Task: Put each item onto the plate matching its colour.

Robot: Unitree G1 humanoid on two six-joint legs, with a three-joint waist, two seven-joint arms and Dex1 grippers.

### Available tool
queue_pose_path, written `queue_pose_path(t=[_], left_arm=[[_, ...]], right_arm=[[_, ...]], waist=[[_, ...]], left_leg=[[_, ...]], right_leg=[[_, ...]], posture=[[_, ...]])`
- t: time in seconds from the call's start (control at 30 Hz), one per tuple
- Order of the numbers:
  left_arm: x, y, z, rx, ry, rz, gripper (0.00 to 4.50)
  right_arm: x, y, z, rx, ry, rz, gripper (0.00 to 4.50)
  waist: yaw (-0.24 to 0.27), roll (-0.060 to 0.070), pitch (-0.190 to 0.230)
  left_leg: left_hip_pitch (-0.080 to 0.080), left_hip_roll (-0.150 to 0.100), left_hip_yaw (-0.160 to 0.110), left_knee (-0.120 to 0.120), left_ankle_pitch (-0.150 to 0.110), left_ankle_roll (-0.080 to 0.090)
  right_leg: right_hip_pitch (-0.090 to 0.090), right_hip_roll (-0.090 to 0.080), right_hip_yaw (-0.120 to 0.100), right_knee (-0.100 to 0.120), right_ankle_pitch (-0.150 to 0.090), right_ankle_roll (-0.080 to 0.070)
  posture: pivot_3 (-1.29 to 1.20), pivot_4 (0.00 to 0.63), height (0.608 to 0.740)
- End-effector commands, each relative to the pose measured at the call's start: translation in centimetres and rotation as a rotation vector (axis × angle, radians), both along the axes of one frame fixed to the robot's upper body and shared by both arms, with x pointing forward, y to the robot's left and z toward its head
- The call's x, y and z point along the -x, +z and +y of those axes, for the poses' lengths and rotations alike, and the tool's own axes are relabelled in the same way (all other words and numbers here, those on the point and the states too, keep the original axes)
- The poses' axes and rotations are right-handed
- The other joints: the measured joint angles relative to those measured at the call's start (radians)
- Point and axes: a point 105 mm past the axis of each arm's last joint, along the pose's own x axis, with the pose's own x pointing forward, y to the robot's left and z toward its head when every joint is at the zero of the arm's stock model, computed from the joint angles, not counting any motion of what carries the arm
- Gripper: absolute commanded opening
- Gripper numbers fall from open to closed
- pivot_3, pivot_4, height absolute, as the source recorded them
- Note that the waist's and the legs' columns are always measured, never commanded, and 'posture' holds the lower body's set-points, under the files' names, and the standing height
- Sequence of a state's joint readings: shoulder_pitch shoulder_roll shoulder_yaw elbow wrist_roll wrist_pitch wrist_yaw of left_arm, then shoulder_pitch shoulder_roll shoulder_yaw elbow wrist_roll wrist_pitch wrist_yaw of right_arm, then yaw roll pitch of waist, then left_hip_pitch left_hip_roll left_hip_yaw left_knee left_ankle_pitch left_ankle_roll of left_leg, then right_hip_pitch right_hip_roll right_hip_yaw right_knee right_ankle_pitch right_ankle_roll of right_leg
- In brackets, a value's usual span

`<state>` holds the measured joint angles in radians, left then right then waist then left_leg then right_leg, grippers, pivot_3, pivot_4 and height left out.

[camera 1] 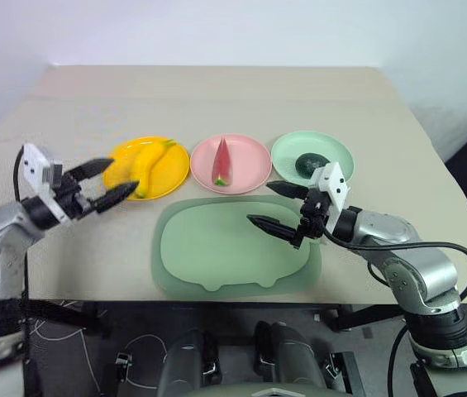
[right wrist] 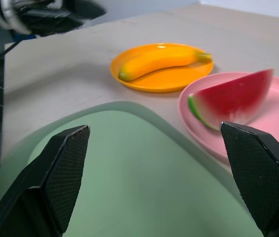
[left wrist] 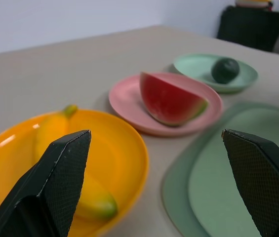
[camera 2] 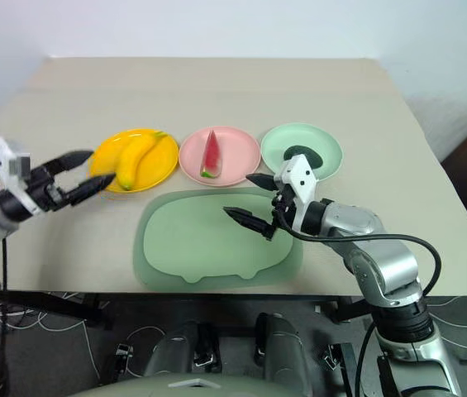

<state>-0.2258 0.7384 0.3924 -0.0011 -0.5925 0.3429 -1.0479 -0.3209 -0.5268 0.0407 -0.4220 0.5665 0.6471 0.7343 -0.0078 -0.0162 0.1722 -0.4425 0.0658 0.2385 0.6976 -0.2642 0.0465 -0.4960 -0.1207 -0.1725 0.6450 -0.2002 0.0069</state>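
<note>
Beige counter carried three plates in a row: the banana lay on the yellow-orange plate, the watermelon wedge on the pink plate, the avocado on the mint plate. Both the left hand and right hand stood wide and empty. The sorting looked complete

On my bench sit three plates in a row: yellow plate, pink plate, green plate. A green pig-shaped board, I think, lies nearer me.
</note>
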Motion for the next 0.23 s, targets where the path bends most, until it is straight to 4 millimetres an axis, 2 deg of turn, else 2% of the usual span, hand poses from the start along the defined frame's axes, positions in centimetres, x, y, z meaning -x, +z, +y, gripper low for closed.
queue_pose_path(t=[0.03,0.23], left_arm=[[1.6,0.8,-1.3,-0.010,-0.064,-0.115,4.46],[2.7,-2.6,-2.3,-0.068,-0.067,-0.110,4.46]], right_arm=[[0.8,1.0,-0.7,-0.018,0.028,-0.035,4.50],[1.1,0.5,-2.5,-0.004,0.009,-0.015,4.50]], waist=[[-0.001,0.000,0.000],[-0.006,0.000,0.000]], left_leg=[[0.000,0.000,0.000,0.000,0.000,0.001],[0.000,0.000,0.001,-0.001,-0.002,0.003]], right_leg=[[0.000,0.000,0.000,-0.001,0.000,0.000],[0.001,0.000,0.000,-0.005,0.001,-0.001]], posture=[[0.00,0.150,0.696],[0.00,0.150,0.696]])
